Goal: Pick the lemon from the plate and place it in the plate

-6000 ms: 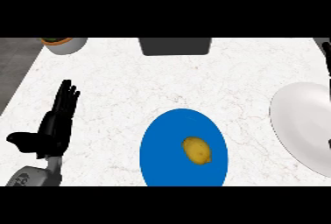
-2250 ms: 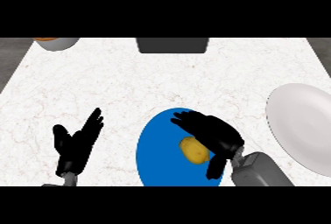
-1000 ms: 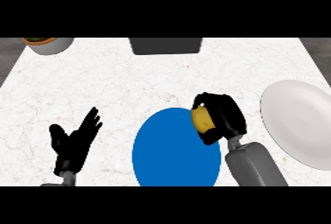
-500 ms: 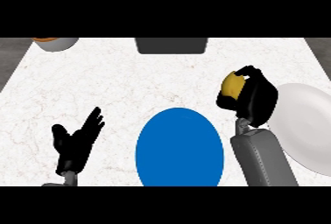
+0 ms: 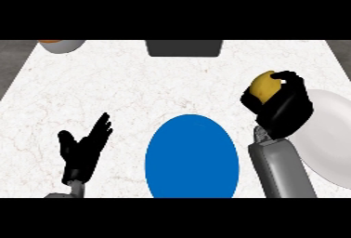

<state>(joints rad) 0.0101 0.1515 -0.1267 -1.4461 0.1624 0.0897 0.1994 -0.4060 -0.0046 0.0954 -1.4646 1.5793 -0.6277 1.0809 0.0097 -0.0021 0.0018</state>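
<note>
While the right hand [image 5: 282,108] has the lemon [image 5: 265,85] wrapped in its fingers at the right of the frame, the fruit sits off the blue plate [image 5: 192,158] and just beside the left rim of the white plate [image 5: 330,135] — not over it yet, as far as I can judge.

Step in hand looks like the carry to the white plate. To do it well: move the hand further right until the lemon is clearly above the middle of the white plate, not its rim, then lower before letting go. A lemon rolls, so a release close to the plate surface is safer than a drop from height. The white plate is cut off by the right edge, so I can't see its full extent — aim for the part that shows. The grey forearm [image 5: 281,167] passes close by the blue plate's right edge; best not to drag across it.

Left hand [image 5: 83,148] rests at lower left, fingers straight and up, holding nothing.

Surface: white marbled counter [image 5: 137,88], bare between the plates. Upper left corner has a grey bowl [image 5: 61,45] with something orange in it; a dark box [image 5: 184,48] sits at top centre. Darker floor shows past the counter's side edges.
</note>
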